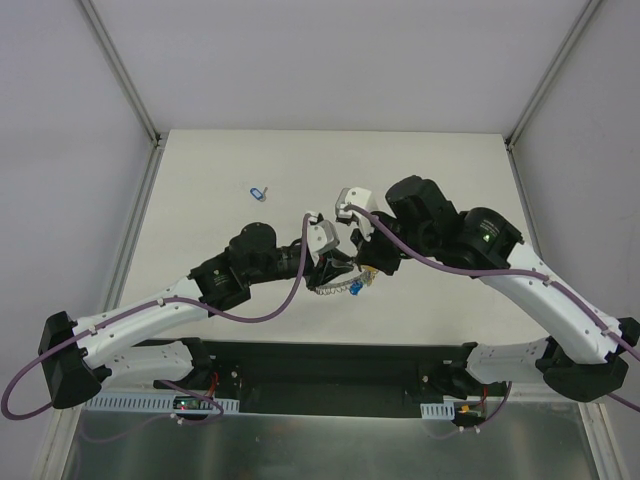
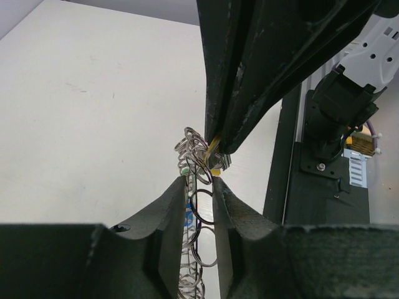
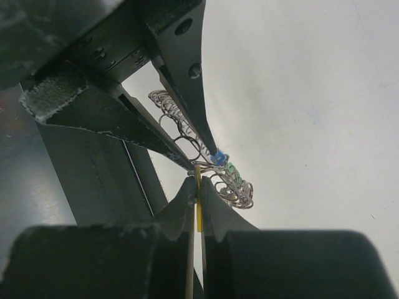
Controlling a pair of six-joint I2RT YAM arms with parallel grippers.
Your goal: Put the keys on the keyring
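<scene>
Both arms angle inward, tips nearly touching; right gripper [image 3: 198, 182] pinched tight, left gripper [image 2: 199, 182] jaws narrowly apart, possibly gripping.

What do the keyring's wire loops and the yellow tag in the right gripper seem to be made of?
The keyring loops: probably steel wire, silvery, with bright glints. The yellow tag: likely plastic, a flat, matt, evenly coloured strip seen edge-on.

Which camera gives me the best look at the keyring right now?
Left wrist: the keyring runs up between the fingers of the left end effector, each wire loop distinct. Right wrist shows the keyring partly behind those fingers. Top external shows only a small, half-hidden tangle.
</scene>
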